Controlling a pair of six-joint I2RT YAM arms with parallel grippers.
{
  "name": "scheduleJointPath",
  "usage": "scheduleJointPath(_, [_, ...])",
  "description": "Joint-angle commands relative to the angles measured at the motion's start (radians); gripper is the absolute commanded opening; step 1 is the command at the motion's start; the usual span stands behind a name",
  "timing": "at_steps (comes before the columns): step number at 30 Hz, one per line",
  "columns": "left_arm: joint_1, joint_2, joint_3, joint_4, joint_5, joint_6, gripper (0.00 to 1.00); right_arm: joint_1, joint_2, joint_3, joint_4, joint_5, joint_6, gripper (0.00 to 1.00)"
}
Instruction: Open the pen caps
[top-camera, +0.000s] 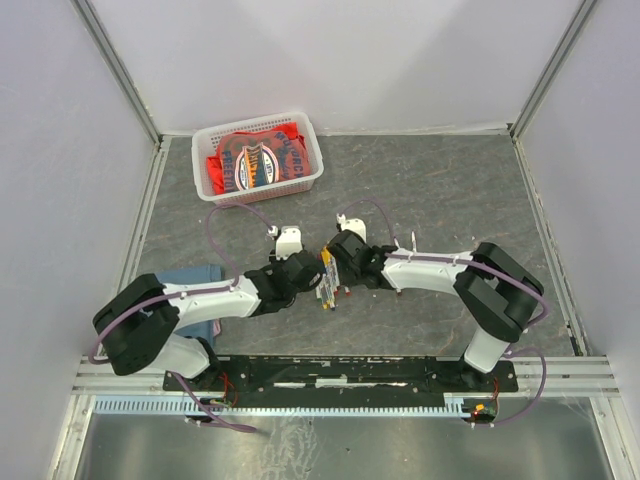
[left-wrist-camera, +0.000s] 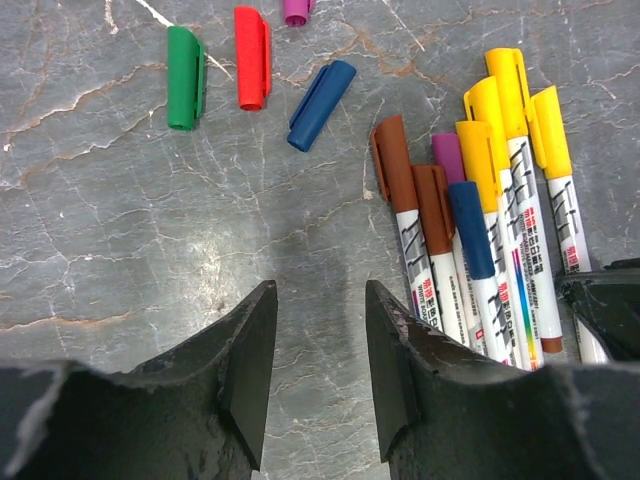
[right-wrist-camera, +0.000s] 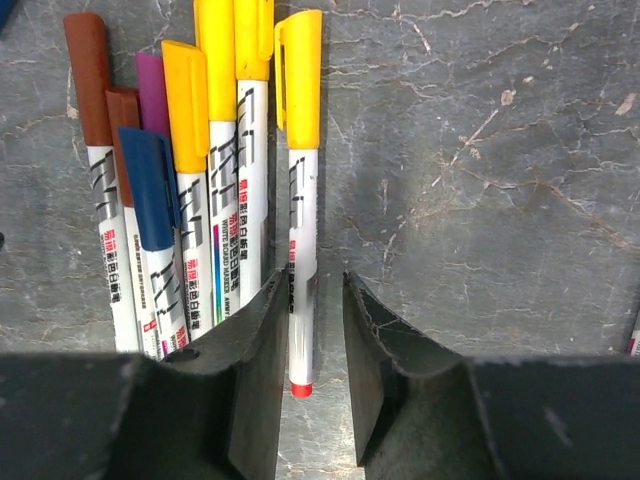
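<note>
Seen from above, the left gripper (top-camera: 303, 272) and the right gripper (top-camera: 346, 262) face each other over mid-table. A bundle of marker pens (top-camera: 327, 282) lies between them on the grey marbled tabletop (top-camera: 450, 190). A white basket (top-camera: 250, 123) at the far left holds a red cloth (top-camera: 255, 160) whose round logo cannot be read. A blue cloth (top-camera: 190, 278) lies beside the left arm.

In the left wrist view, the left fingers (left-wrist-camera: 245, 370) are moderately parted over bare tabletop and nothing is held. Loose caps lie ahead and to the left: a green cap (left-wrist-camera: 185, 77), a red cap (left-wrist-camera: 252, 57), a blue cap (left-wrist-camera: 321, 91) and a purple cap (left-wrist-camera: 296, 10) cut off by the top edge. The capped pens lie just to the right, with their long axes running away from the wrist. Two brown caps (left-wrist-camera: 395, 165), one dark blue cap (left-wrist-camera: 470, 228) and four yellow caps (left-wrist-camera: 510, 90) are at the far ends.

In the right wrist view, the right fingers (right-wrist-camera: 250, 380) are set narrowly apart astride the white barrel (right-wrist-camera: 302, 250) of the outermost pen. A slit shows beside the barrel, so it is judged straddled, not clamped. Its outermost yellow cap (right-wrist-camera: 300, 75) lies straight ahead along the pen's axis, and the right arm is judged the nearer. Black print, partly Chinese characters, runs along the barrels but is too small to be read.
</note>
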Motion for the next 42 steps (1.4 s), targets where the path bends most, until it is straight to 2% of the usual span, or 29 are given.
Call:
scheduleJointPath(1, [0.003, -0.041, 0.013, 0.028, -0.011, 0.024, 0.49, 0.038, 0.036, -0.022, -0.098, 0.035, -0.002, 0.34])
scheduleJointPath(12, [0.012, -0.102, 0.059, 0.035, 0.062, 0.033, 0.63, 0.056, 0.007, -0.053, -0.088, 0.042, 0.011, 0.02])
scheduleJointPath(18, [0.039, -0.147, 0.076, 0.069, 0.156, 0.040, 0.64, 0.056, -0.113, -0.077, -0.075, 0.085, -0.008, 0.01])
scheduleJointPath(25, [0.084, -0.155, 0.093, 0.113, 0.283, 0.003, 0.66, 0.057, -0.253, -0.155, 0.059, 0.025, -0.031, 0.01])
scheduleJointPath(37, [0.169, -0.032, 0.103, 0.277, 0.523, -0.148, 0.66, 0.075, -0.366, -0.214, 0.175, -0.039, -0.042, 0.01])
scheduleJointPath(42, [0.190, 0.013, 0.100, 0.327, 0.574, -0.191, 0.66, 0.088, -0.372, -0.205, 0.189, -0.048, -0.046, 0.01])
